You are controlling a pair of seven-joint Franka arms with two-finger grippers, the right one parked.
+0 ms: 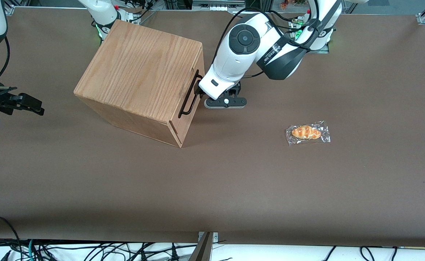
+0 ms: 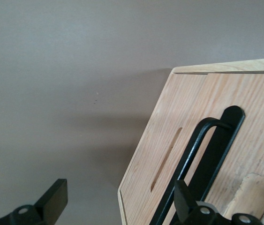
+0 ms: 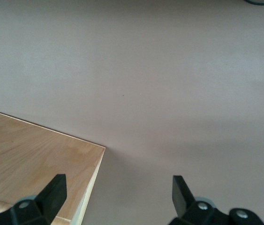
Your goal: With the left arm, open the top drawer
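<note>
Hand [image 1: 199, 90] open at handle [image 1: 189, 95] — drawer shut.

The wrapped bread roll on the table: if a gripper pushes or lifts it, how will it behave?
The wrapped bread roll is probably light and soft; its glossy clear wrapper likely crinkles and slips. Lying flat, it should slide, not roll. The gripper is at the top drawer's handle, away from it.

Light-oak top drawer [image 1: 190, 108] with black handle [image 1: 189, 95], white left arm [image 1: 234, 54], black gripper [image 1: 199, 90], brown table [image 1: 234, 181].
</note>
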